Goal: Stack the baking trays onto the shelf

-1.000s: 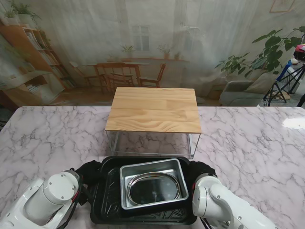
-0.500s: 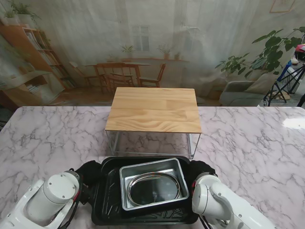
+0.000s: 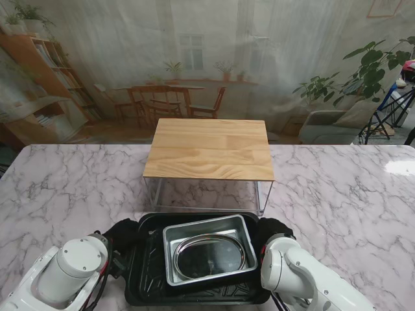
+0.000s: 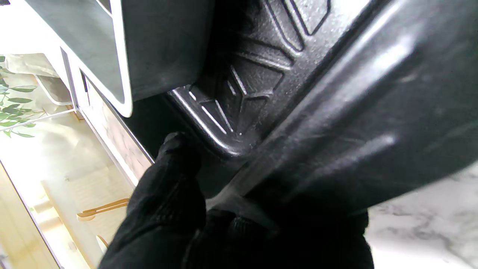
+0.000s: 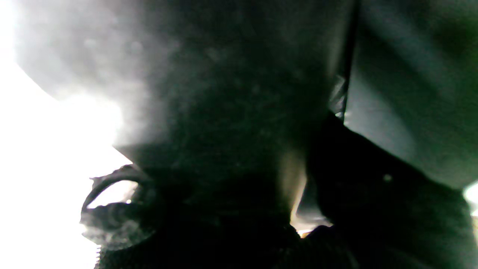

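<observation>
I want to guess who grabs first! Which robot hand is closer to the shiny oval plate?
Right, but only slightly. The right hand grips the black tray's right edge, beside the oval plate. The left hand grips the tray's left edge, a bit farther off.

Glossy white, rounded arm housings end in the left hand and right hand, both gloved in black knit fabric; black cables, apparently, trail behind the fingers.
</observation>
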Tool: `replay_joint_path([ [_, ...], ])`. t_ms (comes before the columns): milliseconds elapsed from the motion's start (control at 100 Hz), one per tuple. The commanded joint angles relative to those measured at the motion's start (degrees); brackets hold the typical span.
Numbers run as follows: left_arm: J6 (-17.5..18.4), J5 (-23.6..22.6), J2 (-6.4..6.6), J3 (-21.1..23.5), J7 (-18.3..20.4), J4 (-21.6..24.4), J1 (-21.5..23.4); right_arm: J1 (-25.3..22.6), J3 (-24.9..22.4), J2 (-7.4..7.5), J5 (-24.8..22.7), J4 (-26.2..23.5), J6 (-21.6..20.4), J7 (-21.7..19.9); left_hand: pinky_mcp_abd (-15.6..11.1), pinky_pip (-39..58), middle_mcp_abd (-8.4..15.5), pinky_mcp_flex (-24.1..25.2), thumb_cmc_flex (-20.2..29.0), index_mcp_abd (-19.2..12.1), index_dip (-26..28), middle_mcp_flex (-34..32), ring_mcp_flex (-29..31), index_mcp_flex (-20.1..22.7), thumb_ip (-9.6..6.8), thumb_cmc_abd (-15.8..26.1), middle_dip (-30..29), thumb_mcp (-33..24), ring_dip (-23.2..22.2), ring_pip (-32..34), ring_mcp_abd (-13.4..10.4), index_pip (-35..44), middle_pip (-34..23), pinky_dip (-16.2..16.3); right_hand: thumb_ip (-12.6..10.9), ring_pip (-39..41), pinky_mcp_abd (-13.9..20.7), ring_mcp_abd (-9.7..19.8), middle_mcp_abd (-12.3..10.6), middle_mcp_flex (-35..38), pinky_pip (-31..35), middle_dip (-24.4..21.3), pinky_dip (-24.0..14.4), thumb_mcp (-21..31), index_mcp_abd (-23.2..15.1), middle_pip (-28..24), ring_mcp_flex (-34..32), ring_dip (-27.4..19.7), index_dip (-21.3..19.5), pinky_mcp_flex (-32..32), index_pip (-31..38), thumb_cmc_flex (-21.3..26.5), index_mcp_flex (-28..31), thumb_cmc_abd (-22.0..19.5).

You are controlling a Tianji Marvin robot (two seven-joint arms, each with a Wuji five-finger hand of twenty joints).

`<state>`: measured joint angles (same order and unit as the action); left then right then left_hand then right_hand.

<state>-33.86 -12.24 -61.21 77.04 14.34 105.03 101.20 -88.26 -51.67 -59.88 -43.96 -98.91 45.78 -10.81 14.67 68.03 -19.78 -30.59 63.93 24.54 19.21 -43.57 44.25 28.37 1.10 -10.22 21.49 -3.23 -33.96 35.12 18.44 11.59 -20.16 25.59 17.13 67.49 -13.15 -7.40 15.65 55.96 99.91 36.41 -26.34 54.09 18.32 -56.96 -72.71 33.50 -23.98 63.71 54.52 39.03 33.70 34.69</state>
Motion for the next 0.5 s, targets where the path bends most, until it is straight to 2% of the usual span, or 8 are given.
replay_joint_path([
  [0,1.31,-0.09,-0.46,-1.54,3.20,0.57,0.46,-0.80,1.29,-0.55,0.41,0.60,-0.23,-1.10,-2.26,1.13,-0.33,-0.07,3.08,-12.77,-0.55,0.91,-0.33,1.79,-1.69,0.39,-0.81,0.41,0.36,0.60,3.51,-0.49,0.40,1.33,-3.45,2.80,5.85,-3.23,-0.38,0.52,5.15,0.01,-0.34,15.38,-14.37,0.28,-2.07,-0.54,0.43,2.60,-0.78,12.88,3.69,-3.55],
  [90,1.13,-1.40,-0.02,-1.85,4.48,0.29,0.06,-0.68,1.49,-0.51,0.45,0.66,-0.12,-1.22,-3.75,0.39,1.07,-1.10,9.27,-14.51,0.05,0.62,0.31,2.90,-4.06,-0.39,-0.61,-3.52,0.83,0.38,2.17,0.05,-0.07,1.09,-3.53,2.69,5.73,-3.27,-0.33,0.57,5.11,-0.01,-0.31,15.35,-14.45,0.25,-2.10,-0.62,0.49,2.61,-0.73,12.96,3.77,-3.54],
  [120,0.95,-1.84,0.03,-2.09,4.52,0.13,-0.11,-0.63,1.57,-0.49,0.50,0.66,-0.06,-1.28,-4.14,0.18,1.57,-1.38,9.55,-15.60,0.47,0.14,0.56,3.22,-3.35,-2.11,1.82,-9.27,1.03,0.39,1.60,0.47,0.33,0.95,-3.53,2.67,5.71,-3.23,-0.32,0.61,5.10,0.01,-0.30,15.34,-14.56,0.20,-2.11,-0.63,0.49,2.61,-0.70,12.94,3.83,-3.48],
  [150,0.75,-2.47,0.12,-2.40,4.65,-0.10,-0.35,-0.57,1.67,-0.46,0.55,0.67,-0.02,-1.36,-4.66,-0.02,2.26,-1.97,9.23,-16.32,0.83,-0.74,1.02,3.67,-1.04,-3.73,4.16,-15.46,1.21,0.28,1.02,1.16,1.27,0.55,-3.56,2.68,5.69,-3.18,-0.30,0.66,5.10,0.04,-0.30,15.38,-14.58,0.15,-2.13,-0.63,0.49,2.62,-0.68,13.00,3.89,-3.44],
  [200,0.22,-3.07,0.22,-2.87,4.82,-0.49,-0.74,-0.45,1.82,-0.44,0.65,0.72,0.04,-1.45,-5.20,-0.29,2.89,-2.79,9.62,-17.57,1.32,-1.49,1.70,4.60,0.41,-4.20,4.34,-21.26,1.33,0.17,0.53,2.36,1.53,0.03,-3.62,2.76,5.67,-2.99,-0.20,0.79,5.10,0.13,-0.29,15.57,-14.65,0.01,-2.18,-0.61,0.50,2.62,-0.66,13.13,4.07,-3.20],
  [290,-0.86,-3.33,0.32,-3.52,4.99,-0.85,-1.21,-0.26,2.04,-0.46,1.13,0.81,0.17,-1.50,-4.88,-0.31,3.20,-2.98,9.99,-18.65,2.28,-1.89,1.92,6.70,1.65,-2.14,3.17,-25.73,1.32,-0.04,0.76,4.70,1.08,-0.19,-3.62,3.18,5.93,-2.67,0.08,1.07,5.26,0.38,-0.34,16.26,-14.48,-0.41,-2.21,-0.46,0.59,2.69,-0.96,13.32,4.13,-2.49],
  [360,-1.10,-3.17,0.17,-3.71,4.52,-0.89,-1.23,-0.28,1.94,-0.47,1.87,0.63,0.13,-1.55,-4.35,-0.08,3.44,-3.13,10.04,-17.75,3.49,-2.56,2.05,9.95,1.81,-0.79,2.04,-27.39,0.82,0.40,1.20,7.31,-0.03,-0.19,-3.37,3.60,6.39,-2.43,0.27,1.39,5.53,0.61,-0.51,17.24,-15.03,-0.78,-2.19,-0.31,0.60,2.72,-2.00,13.33,4.45,-1.84],
  [490,-0.82,-1.31,-0.53,-2.95,2.52,0.36,-0.41,-1.42,0.60,-0.65,2.81,-0.79,-0.86,-1.38,-2.92,1.31,3.16,-3.65,10.04,-12.62,5.95,-4.23,2.59,19.08,1.96,-1.01,2.18,-30.43,-0.28,1.80,2.22,12.24,-1.19,0.32,-3.06,4.10,6.73,-2.20,0.30,1.72,5.88,1.06,-0.74,18.02,-15.87,-1.02,-2.23,-0.11,0.15,2.84,-2.42,13.53,6.21,-1.06],
])
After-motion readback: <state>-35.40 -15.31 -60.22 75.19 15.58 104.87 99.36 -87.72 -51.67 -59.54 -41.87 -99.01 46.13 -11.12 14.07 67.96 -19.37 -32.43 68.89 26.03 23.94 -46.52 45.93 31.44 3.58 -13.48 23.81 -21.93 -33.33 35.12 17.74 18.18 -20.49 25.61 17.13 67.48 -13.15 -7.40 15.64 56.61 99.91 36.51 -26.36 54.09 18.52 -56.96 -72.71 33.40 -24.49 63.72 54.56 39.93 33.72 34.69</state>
